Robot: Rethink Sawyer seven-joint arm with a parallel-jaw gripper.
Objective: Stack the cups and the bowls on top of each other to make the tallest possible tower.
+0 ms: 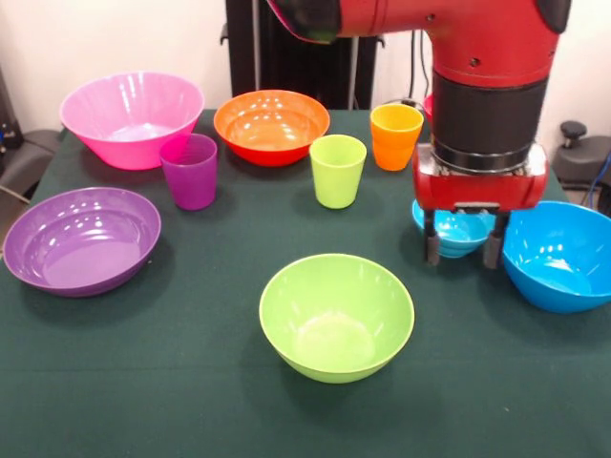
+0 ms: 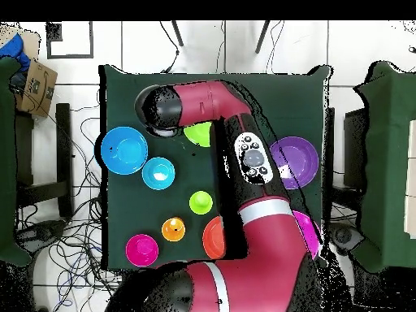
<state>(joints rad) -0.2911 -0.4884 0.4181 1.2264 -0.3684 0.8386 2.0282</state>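
My gripper point(image 1: 464, 250) hangs open low over the table's right side; its two dark fingers point(image 1: 432, 246) stand in front of the small light blue bowl point(image 1: 456, 232) point(image 2: 158, 173), holding nothing. The big blue bowl point(image 1: 558, 253) point(image 2: 124, 150) sits just right of it. The lime green bowl point(image 1: 336, 315) is front centre, the shallow purple bowl point(image 1: 81, 239) point(image 2: 292, 161) at the left. Behind stand the purple cup point(image 1: 190, 170), lime green cup point(image 1: 338, 170) point(image 2: 201, 201) and orange cup point(image 1: 396, 135) point(image 2: 173, 230), then the pink bowl point(image 1: 132, 116) and orange bowl point(image 1: 271, 124). Nothing is stacked.
A small red bowl point(image 2: 142, 249) sits near the table's back corner, mostly hidden behind the arm in the front view. The arm's red body point(image 2: 244, 203) covers the purple cup and parts of the orange, pink and lime green bowls from overhead. A dark green cloth point(image 1: 191, 401) covers the table.
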